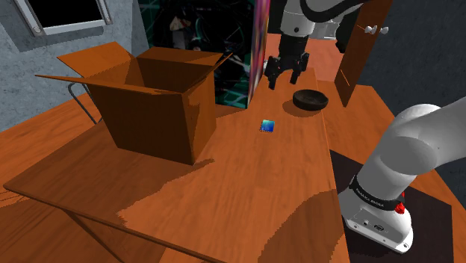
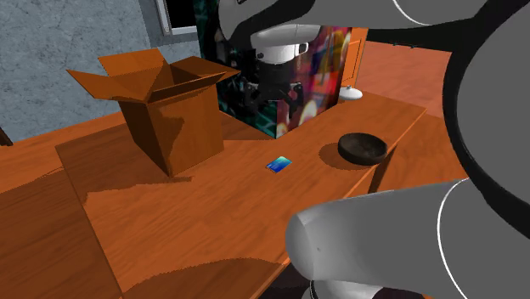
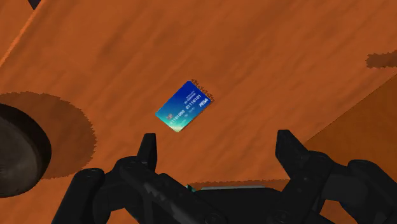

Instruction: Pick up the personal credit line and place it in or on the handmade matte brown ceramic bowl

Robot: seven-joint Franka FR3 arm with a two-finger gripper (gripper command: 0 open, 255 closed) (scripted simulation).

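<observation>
Card [image 3: 185, 105] flat on table [image 1: 224, 194], below and just ahead of my pincer [image 3: 217, 141], untouched. Pincer spread, empty, hovering. Bowl [image 3: 13, 153] beside pincer, empty. Nothing done yet: grasp, lift, carry, release all left.

Wooden table [image 1: 224, 187], open cardboard box [image 1: 149, 104], blue card [image 1: 267, 126], dark bowl [image 1: 311, 99]

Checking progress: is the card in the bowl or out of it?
Out. The blue card lies flat on the wooden table, apart from the dark bowl; the open gripper holds nothing.
</observation>
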